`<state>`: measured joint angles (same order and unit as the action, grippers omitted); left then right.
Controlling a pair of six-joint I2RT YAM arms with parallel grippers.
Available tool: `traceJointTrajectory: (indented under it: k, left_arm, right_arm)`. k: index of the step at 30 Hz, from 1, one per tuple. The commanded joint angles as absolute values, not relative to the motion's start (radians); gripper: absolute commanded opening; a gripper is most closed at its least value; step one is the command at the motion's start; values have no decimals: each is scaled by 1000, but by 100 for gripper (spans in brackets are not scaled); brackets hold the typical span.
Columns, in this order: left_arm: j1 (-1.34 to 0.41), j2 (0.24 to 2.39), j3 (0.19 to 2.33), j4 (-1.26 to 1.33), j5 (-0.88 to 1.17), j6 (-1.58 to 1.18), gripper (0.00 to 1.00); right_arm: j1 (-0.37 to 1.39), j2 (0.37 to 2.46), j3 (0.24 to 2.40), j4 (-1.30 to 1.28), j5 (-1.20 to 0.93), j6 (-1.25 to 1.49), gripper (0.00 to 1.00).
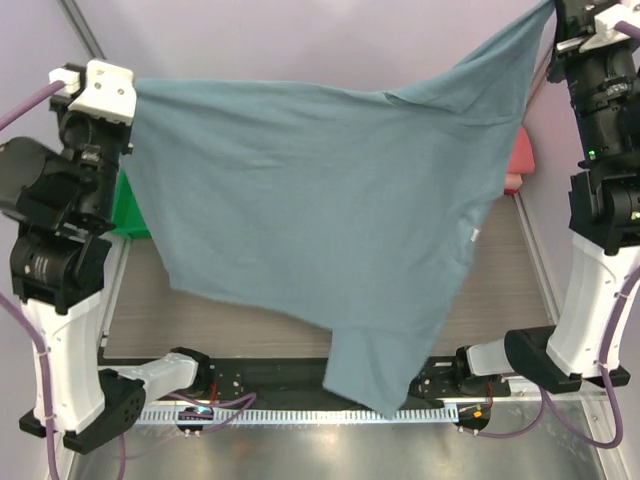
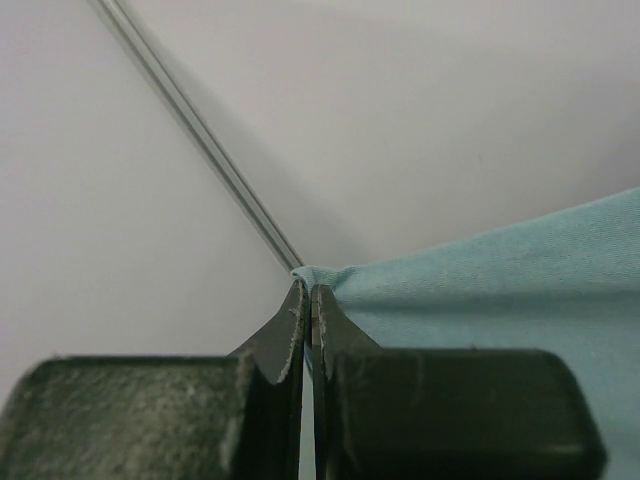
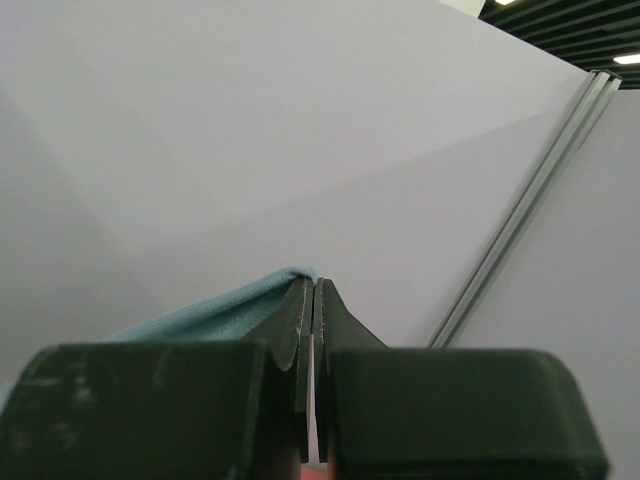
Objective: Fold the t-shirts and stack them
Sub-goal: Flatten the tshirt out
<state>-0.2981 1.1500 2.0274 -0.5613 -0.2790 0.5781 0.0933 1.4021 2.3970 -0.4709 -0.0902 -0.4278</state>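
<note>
fingers (image 2: 285, 340) of the left gripper (image 2: 308, 292) press together on a corner of the blue-grey t-shirt (image 1: 320, 220), a thin fold of cloth caught between the dark pads, seen from the left wrist camera. on the other side, the right gripper (image 3: 314, 285) pinches another edge of the same shirt, its jaws closed to a narrow slit, the fabric running off to their left. from above, the shirt hangs spread between the two raised arms like a sheet on a line: the left arm (image 1: 60, 230) holds its corner at the upper left of the scene, the right arm (image 1: 600, 200) holds its corner at the very top right of the view. the cloth sags between them and drapes down, one lower flap hanging in front of the near edge of the table (image 1: 220, 320), between the arm bases. a small white label (image 1: 474, 236) shows near the shirt's right edge. past the hanging cloth on the right, a coral-red folded shirt (image 1: 522, 155) peeks out, a paler pink layer just below it. on the left, part of a green tray (image 1: 128, 210) shows beside the left arm, mostly hidden by the shirt. a pale wall and a slim metal rail (image 2: 200, 130) fill the background of both wrist views
</note>
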Motion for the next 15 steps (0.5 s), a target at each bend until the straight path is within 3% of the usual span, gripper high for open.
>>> traceJointTrajectory:
  k: [1,15]
  left_arm:
    - [-287,1065,2065,-509,-284,558,0]
    - [-210,904,2048,-604,-206,491,0]
  right_arm:
    - [87,1276,2447,-380,-71,-417,1]
    - [78,1131,2516,-561,-77,-411,1]
